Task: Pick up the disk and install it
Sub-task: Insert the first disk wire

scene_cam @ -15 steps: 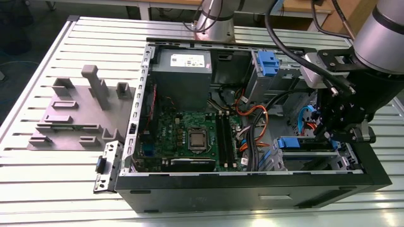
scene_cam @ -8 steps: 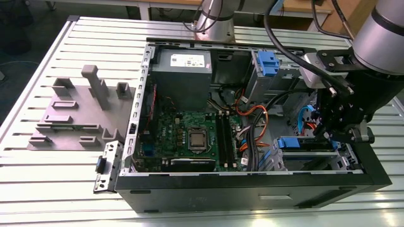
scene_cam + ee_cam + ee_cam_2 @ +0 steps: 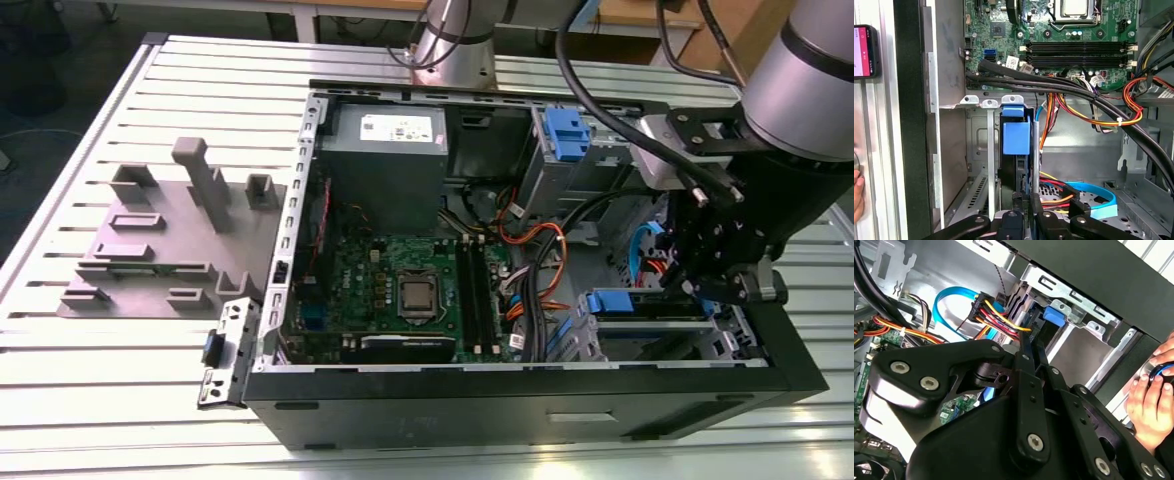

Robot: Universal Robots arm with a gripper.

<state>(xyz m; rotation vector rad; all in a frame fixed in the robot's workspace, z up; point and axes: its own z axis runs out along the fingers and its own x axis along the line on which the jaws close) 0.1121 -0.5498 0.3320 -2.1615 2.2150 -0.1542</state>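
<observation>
Black tool (image 3: 1026, 212) clenched on upright disk (image 3: 1016, 137), blue carrier tab, in drive bay (image 3: 979, 102)

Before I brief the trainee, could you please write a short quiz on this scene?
1. True or false: the computer case lies with its side open and its motherboard exposed.
2. Where is the gripper? A: over the power supply. B: at the drive bay at the exterior view's right. C: on the grey plate beside the case.
3. In the first wrist view, what colour is the carrier on the disk standing in the bay?

Key: 1 true; 2 B; 3 blue.
</observation>
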